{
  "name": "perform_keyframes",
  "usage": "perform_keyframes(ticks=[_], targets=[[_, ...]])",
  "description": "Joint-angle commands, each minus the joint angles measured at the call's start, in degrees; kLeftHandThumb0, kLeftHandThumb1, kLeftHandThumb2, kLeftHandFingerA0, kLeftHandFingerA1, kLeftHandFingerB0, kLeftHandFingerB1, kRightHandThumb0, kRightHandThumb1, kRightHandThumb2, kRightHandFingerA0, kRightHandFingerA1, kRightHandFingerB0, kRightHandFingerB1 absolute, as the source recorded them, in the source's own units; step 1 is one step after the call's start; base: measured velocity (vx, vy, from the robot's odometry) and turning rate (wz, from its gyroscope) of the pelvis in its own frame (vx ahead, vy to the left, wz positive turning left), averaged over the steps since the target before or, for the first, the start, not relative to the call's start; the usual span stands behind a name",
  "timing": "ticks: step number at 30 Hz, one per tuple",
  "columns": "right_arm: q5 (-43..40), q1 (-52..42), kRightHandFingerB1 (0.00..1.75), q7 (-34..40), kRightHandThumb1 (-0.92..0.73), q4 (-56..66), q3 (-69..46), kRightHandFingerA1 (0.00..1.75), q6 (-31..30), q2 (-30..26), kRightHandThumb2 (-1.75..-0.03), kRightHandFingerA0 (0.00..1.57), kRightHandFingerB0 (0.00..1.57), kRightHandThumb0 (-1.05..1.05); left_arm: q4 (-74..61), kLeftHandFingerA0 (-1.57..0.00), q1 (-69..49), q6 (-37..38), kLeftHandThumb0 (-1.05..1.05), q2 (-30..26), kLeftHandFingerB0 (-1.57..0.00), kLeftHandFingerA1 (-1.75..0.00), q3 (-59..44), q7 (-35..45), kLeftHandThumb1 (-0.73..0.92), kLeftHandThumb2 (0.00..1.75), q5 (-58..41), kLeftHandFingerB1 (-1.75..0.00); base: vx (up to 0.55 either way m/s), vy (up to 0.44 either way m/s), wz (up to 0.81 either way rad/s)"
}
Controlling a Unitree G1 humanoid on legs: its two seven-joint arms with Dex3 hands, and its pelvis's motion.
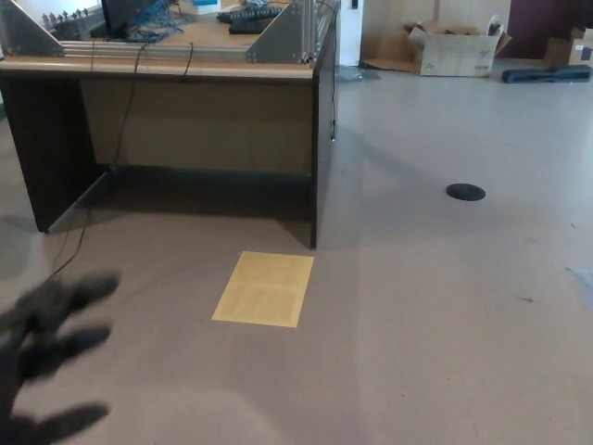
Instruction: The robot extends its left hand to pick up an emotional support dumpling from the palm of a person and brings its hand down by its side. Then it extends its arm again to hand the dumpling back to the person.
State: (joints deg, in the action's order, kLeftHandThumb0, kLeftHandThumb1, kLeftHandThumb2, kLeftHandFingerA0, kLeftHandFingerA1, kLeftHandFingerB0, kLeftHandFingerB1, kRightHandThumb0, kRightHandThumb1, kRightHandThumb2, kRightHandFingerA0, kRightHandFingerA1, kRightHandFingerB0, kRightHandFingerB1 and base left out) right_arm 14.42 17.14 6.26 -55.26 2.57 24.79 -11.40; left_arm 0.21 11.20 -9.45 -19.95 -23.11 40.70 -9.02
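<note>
Only my left hand shows, a blurred black shape at the bottom left corner of the head view, low over the floor. Its three fingers are spread apart and point right, with nothing between them. No dumpling and no person's palm appear in this view. My right hand does not appear either.
A dark wooden desk with metal brackets and cables stands ahead on the left. A yellow sheet lies on the floor before it. A round black floor plate lies to the right, and cardboard boxes stand at the far wall.
</note>
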Motion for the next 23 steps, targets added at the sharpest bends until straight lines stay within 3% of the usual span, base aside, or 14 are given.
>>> perform_keyframes(ticks=[1, 2, 6, 23], targets=[[-0.25, -5.38, 0.41, 3.44, -0.65, -0.26, -0.70, 0.48, 2.78, -0.93, -0.59, 0.71, 0.53, -0.30, 22.51, -0.05, -11.63, 17.25, -0.29, 5.63, 0.00, -0.49, -7.54, -7.02, 0.29, 0.85, -2.45, -0.47, 0.00, 0.000, 0.00], [-0.16, -5.76, 0.41, 3.77, -0.64, -0.30, -0.68, 0.48, 3.16, -0.93, -0.59, 0.71, 0.53, -0.30, 25.61, -0.09, -12.06, 19.42, -0.27, 5.75, -0.07, -0.51, -7.25, -9.01, 0.24, 0.83, -0.97, -0.49, 0.00, 0.000, 0.00], [-0.09, -5.98, 0.40, 4.66, -0.64, -0.08, -0.87, 0.48, 3.36, -0.94, -0.59, 0.74, 0.52, -0.29, 32.76, -0.11, -11.36, 24.17, -0.24, 5.22, -0.08, -0.51, -5.90, -12.42, 0.29, 0.85, 2.01, -0.49, 0.00, 0.000, 0.00], [-0.28, -5.87, 0.39, 4.57, -0.64, 0.50, -1.41, 0.47, 2.32, -1.76, -0.59, 0.71, 0.52, -0.33, 39.13, -0.11, -8.87, 27.26, -0.22, 3.23, -0.09, -0.52, -2.75, -12.62, 0.30, 0.86, 0.89, -0.49, 0.00, 0.000, 0.00]])
